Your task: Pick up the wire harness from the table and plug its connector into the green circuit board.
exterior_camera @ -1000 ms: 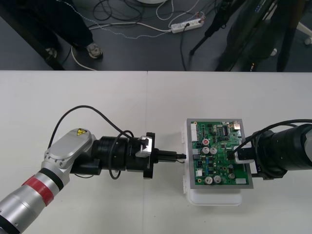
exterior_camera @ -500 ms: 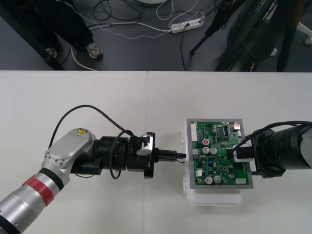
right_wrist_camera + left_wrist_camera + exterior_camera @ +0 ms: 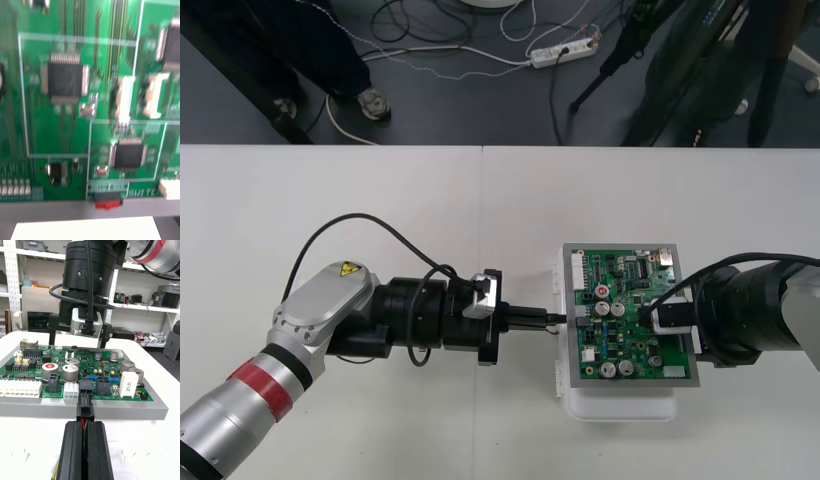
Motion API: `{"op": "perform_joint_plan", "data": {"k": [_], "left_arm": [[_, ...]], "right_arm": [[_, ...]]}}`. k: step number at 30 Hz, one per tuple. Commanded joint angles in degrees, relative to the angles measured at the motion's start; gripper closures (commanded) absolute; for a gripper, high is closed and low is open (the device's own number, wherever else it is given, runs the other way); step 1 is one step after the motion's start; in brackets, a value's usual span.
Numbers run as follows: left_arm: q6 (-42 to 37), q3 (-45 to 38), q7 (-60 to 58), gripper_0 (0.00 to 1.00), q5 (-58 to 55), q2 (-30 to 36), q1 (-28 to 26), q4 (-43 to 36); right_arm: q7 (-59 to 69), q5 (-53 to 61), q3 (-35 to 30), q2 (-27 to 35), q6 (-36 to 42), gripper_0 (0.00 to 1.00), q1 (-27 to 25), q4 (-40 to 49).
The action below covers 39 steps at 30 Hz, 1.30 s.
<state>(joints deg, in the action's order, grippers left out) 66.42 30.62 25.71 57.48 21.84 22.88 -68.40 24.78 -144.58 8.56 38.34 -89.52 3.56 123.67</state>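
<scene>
Two fingers [image 3: 73, 450] of my left gripper [image 3: 85, 425] are clenched on the harness plug [image 3: 85, 410], red wire between them. The plug sits just ahead of the tips, lined up with a black socket [image 3: 86, 385] at the green circuit board's [image 3: 632, 345] near edge so a straight push seats it; I cannot confirm it is home. My right gripper [image 3: 667, 318] sits across the board, seemingly steadying it, its jaws wide open; legible lettering is roughly "SWITCH" beside a red slider [image 3: 108, 201]

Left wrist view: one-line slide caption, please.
Left gripper, shut on the black plug, holds it at the near edge of the green circuit board; right gripper stands at its far side.
</scene>
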Motion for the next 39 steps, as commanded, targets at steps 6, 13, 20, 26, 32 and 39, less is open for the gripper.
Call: {"op": "perform_joint_plan", "data": {"k": [6,13,20,26,32,39], "left_arm": [[-1.6,0.4,-2.8,1.00,1.3,-1.8,-0.4,-2.4],[-1.6,0.3,-3.0,1.00,2.5,-2.7,-0.4,-2.4],[-2.4,0.4,-3.1,1.00,2.5,-3.3,-0.4,-2.4],[-2.8,0.5,-3.2,1.00,2.7,-3.5,-0.3,-2.4],[-2.8,0.5,-3.3,1.00,3.2,-3.5,-0.2,-2.4],[-2.8,0.5,-3.5,1.00,3.5,-3.5,0.0,-2.4]], "right_arm": [[2.6,-0.8,0.7,-1.2,-0.5,0.00,-0.2,2.1],[2.7,-2.1,1.2,-2.0,-0.5,0.00,0.0,2.1],[2.7,-2.1,1.3,-2.7,-0.5,0.00,0.0,2.1],[2.7,-2.1,1.6,-2.7,-0.5,0.00,0.1,2.1],[2.7,-1.9,1.6,-3.0,-0.5,0.00,0.2,2.1],[2.7,-1.8,1.6,-3.4,-0.5,0.00,0.3,2.1]]}}
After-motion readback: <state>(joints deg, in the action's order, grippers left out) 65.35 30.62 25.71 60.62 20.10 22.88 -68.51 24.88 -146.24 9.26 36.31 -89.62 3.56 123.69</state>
